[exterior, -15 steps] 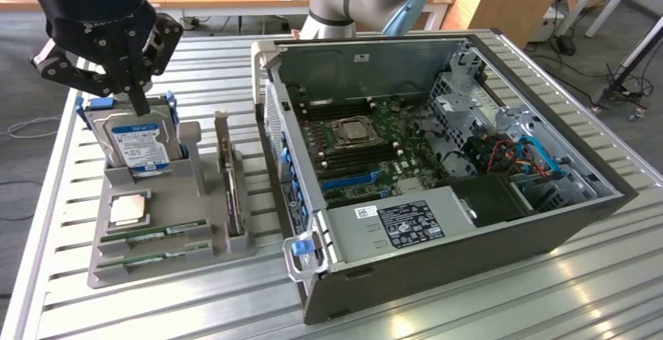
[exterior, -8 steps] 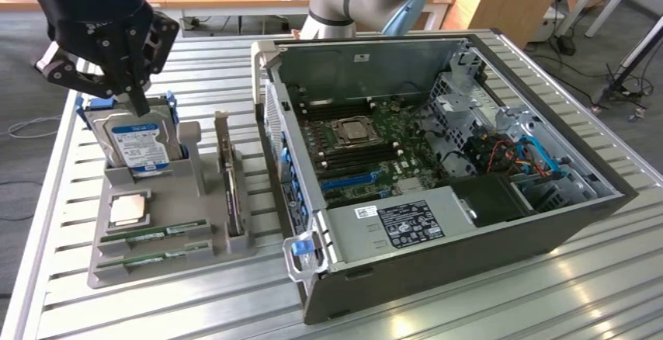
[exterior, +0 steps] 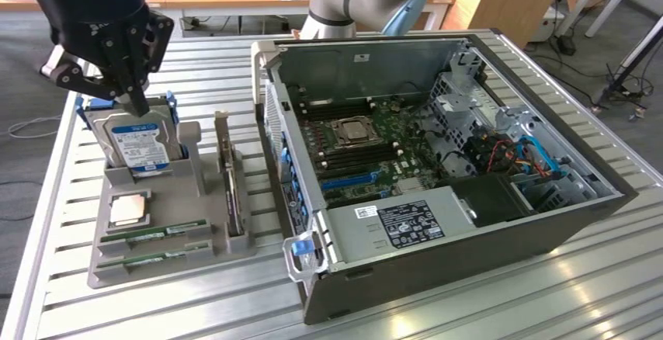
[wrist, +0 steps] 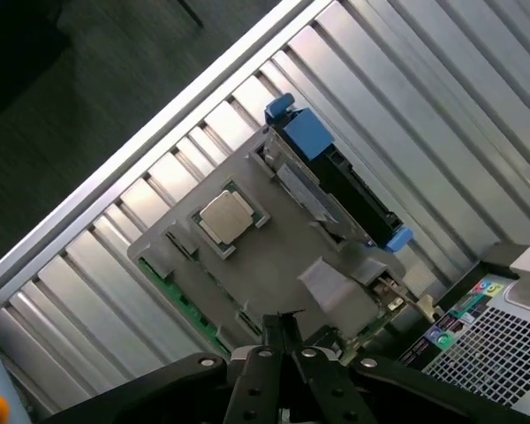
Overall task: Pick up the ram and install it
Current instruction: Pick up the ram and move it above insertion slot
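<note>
Two ram sticks, green with white labels, stand on edge in the front slots of a grey holder (exterior: 207,235): one ram (exterior: 155,233) behind, the other (exterior: 151,260) in front. The wrist view shows a green ram edge (wrist: 178,296) along the holder's side. My black gripper (exterior: 137,109) hangs above the holder's back, over the hard drive (exterior: 135,144), well apart from both rams. Its fingers (wrist: 276,340) are shut together with nothing between them.
The holder also carries a silver CPU chip (exterior: 130,209) and an upright card (exterior: 230,189). An open computer case (exterior: 580,200) with its motherboard (exterior: 373,150) lies at the exterior view's right on the slatted metal table (exterior: 466,309).
</note>
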Action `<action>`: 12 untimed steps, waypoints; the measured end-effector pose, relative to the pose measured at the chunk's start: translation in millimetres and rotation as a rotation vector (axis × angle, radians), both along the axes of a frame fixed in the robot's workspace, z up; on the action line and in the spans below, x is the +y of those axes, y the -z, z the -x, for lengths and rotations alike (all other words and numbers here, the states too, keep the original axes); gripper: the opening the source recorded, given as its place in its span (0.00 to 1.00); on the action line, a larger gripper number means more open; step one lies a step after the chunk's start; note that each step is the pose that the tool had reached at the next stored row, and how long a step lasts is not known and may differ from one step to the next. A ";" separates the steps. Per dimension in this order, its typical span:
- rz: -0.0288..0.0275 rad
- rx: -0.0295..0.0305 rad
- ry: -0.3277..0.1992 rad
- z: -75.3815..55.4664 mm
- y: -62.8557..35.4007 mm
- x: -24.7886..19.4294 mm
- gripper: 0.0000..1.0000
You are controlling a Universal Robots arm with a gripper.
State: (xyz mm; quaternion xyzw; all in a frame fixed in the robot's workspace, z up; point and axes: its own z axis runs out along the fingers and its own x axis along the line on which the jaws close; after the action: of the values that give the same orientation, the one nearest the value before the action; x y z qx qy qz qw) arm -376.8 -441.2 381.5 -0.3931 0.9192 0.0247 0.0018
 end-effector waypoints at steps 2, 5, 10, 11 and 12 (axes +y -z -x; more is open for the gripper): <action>0.0001 0.0001 -0.036 0.0 0.1 0.0 0.11; 0.0001 -0.0001 -0.090 0.0 0.3 0.0 0.11; 0.0007 0.0001 -0.179 0.0 0.4 0.0 0.11; 0.0016 0.0002 -0.187 -0.1 0.5 0.0 0.11; 0.0017 0.0003 -0.189 -0.1 0.5 0.0 0.11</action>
State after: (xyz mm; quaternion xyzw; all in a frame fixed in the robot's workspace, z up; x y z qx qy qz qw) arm -376.7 -441.3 381.0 -0.4781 0.8780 0.0240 -0.0010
